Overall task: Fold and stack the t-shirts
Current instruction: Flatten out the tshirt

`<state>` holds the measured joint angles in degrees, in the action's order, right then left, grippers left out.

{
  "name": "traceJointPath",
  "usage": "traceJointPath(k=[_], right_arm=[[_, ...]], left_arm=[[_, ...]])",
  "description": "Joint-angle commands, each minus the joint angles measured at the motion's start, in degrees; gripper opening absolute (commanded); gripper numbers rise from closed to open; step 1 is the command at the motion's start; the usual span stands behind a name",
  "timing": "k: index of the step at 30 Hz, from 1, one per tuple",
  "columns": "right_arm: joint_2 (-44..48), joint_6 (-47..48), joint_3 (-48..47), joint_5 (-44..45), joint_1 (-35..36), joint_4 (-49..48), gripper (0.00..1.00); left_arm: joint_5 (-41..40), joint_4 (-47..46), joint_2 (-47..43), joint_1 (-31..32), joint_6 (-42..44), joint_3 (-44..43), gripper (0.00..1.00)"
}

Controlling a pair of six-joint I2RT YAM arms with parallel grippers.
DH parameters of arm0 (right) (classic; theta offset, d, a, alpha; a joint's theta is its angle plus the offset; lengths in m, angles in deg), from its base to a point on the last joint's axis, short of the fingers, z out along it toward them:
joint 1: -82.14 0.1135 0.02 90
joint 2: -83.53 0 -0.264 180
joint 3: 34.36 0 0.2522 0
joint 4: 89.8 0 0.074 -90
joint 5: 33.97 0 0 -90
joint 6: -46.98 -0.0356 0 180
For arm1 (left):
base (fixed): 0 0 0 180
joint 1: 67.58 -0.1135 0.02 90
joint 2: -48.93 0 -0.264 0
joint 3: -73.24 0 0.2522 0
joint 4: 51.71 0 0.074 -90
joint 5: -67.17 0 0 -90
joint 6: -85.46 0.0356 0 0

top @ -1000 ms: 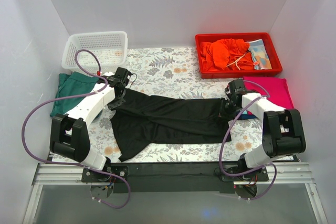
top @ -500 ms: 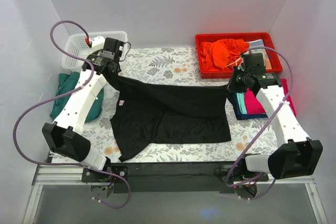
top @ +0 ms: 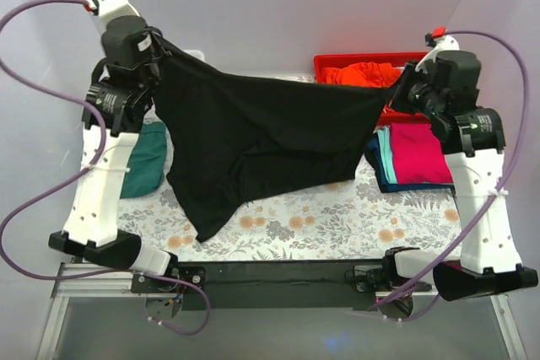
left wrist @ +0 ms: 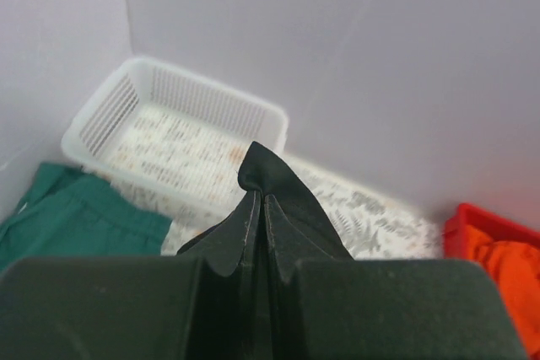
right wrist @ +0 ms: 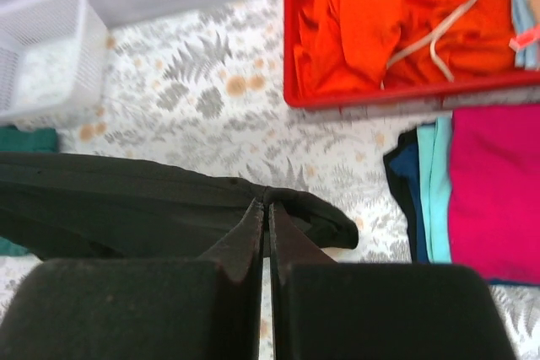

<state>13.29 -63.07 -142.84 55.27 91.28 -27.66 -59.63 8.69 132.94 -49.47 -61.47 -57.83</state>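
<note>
Left hand [top: 154, 46] was raised high over the far-left corner of the counter [top: 337, 218], fingers pressed together on one end of the black shirt [top: 261, 132]. The left wrist view agreed: the pads [left wrist: 126, 309] were closed, with a peak of black cloth poking out past the tips.

Right hand [top: 405, 92] was raised over the right edge, near the far-right corner. It pinched the other end of the same shirt. In the right wrist view the fingers [right wrist: 245, 246] were closed on a thin fold, and the rest of the cloth trailed off to the left.

The black shirt hung between my two hands. Its top edge was pulled nearly straight and the body sagged below it over the middle of the counter. One long tail drooped toward the near-left corner. I couldn't tell whether that tail touched the counter.

The dark-green shirt [top: 143, 162] lay at the left edge, beside my left arm.

A folded stack sat at the right edge, with the magenta shirt [top: 422, 153] on top. The teal shirt [top: 384, 142] and navy shirt [top: 374, 166] showed at the stack's left side.

The red tray [right wrist: 291, 40] sat in the far-right corner with orange cloth [right wrist: 363, 14] in it. The white basket [left wrist: 110, 111] sat in the far-left corner.
</note>
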Motion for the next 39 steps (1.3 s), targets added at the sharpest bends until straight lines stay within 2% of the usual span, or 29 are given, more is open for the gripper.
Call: traceJointPath(k=[1, 6, 10, 14, 22, 29, 35, 39], right_arm=[[3.26, 2.56, -7.31, -0.55, 0.08, -0.04, 0.01], [5.37, 2.56, -13.2, -4.86, 0.08, -0.13, 0.01], [10.89, 1.78, -12.25, -9.43, 0.08, -0.57, 0.01], [13.63, 0.46, -12.07, -8.91, 0.08, -0.74, 0.01], [10.65, 1.33, -17.25, -5.15, -0.01, -1.27, 0.01], [3.8, 3.53, -16.73, -0.92, 0.08, -3.55, 0.01], [-1.39, 3.97, -19.97, -0.92, -0.01, -6.1, 0.01], [-2.01, 5.19, -22.87, -1.0, 0.08, -6.28, 0.01]], left_arm=[[5.58, -12.08, -10.16, -0.44, 7.0, -0.11, 0.0], [14.11, -20.17, -20.27, -0.44, 7.44, 6.3, 0.0], [14.74, -22.99, -28.53, -0.44, 8.93, 9.57, 0.0], [14.3, -21.15, -29.07, -0.44, 9.2, 7.11, 0.0], [11.66, -21.23, -24.51, -0.44, 11.13, 6.22, 0.0], [7.01, -28.61, -15.46, -0.44, 15.7, 8.86, 0.0], [6.74, -30.55, -7.21, -0.44, 15.62, 2.8, 0.0], [7.26, -30.64, -5.96, -0.44, 16.23, -1.42, 0.0]])
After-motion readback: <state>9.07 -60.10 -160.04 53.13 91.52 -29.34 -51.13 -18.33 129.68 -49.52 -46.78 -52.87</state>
